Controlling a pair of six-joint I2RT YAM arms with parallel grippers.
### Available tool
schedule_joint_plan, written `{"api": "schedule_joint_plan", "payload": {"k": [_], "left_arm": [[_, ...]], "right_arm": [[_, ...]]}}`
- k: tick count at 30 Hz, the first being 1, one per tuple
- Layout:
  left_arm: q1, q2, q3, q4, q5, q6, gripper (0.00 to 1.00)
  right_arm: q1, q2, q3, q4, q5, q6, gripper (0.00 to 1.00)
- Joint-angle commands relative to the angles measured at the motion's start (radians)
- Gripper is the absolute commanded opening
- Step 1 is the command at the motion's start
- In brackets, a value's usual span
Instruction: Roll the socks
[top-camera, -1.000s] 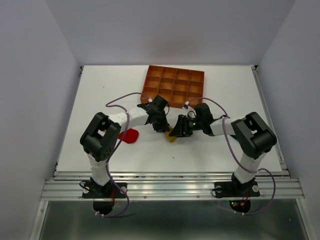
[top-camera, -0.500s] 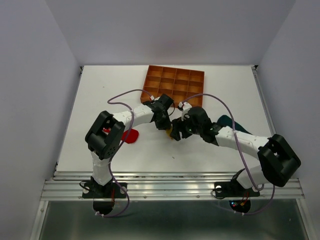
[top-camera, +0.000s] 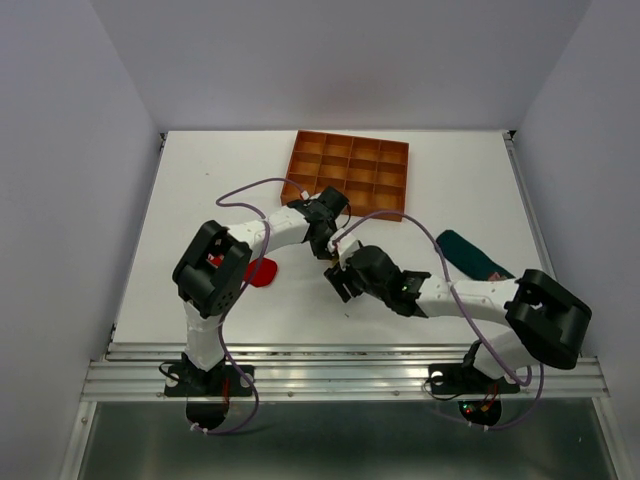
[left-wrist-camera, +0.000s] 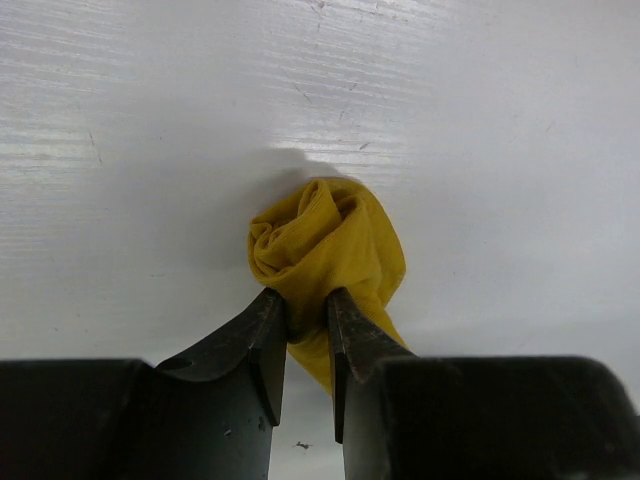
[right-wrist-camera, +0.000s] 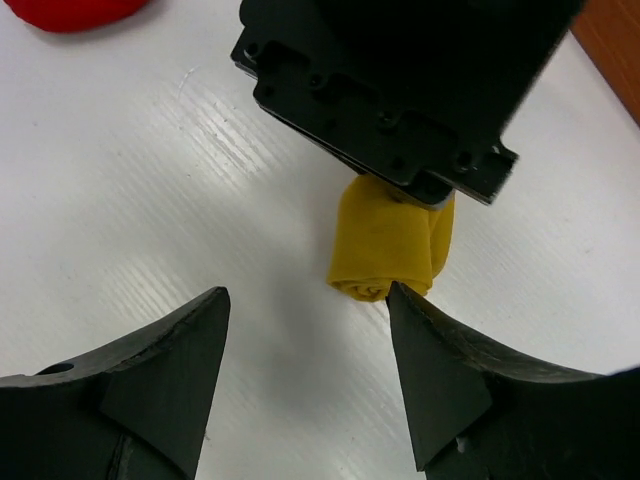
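Left claw (left-wrist-camera: 308, 312) pinches the rolled yellow sock (left-wrist-camera: 335, 240), which bulges just beyond its fingertips. Right claw (right-wrist-camera: 305, 300) is spread wide, with the sock just ahead, beside one fingertip.

Bright, even light from above. White surface (top-camera: 200, 190) glossy; faint glare streaks in left wrist view. Soft grey shadow hugs yellow sock (left-wrist-camera: 335, 245). Left tool (left-wrist-camera: 305, 310) near-black, detail lost.

Soft, matt knitted cloth of the yellow sock (left-wrist-camera: 330, 245) lies creased on a white table (left-wrist-camera: 140, 130) with a faint sheen, fine grain and scuffs; the left gripper (left-wrist-camera: 307, 312) looks matt black plastic.
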Motion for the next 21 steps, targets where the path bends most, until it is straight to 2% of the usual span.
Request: {"api": "schedule_joint_plan", "payload": {"k": [1, 10, 21], "left_arm": [[-0.005, 0.052, -0.005, -0.111, -0.049, 0.027, 0.0], [-0.008, 0.053, -0.015, -0.111, -0.041, 0.031, 0.0], [-0.009, 0.064, -0.009, -0.117, -0.029, 0.035, 0.0]], "right_arm": [[0.062, 0.05, 0.064, 0.051, 0.159, -0.11, 0.7], [0.136, 0.165, 0.15, 0.003, 0.35, -0.173, 0.7], [0.147, 0.273, 0.212, -0.032, 0.401, -0.21, 0.7]]}}
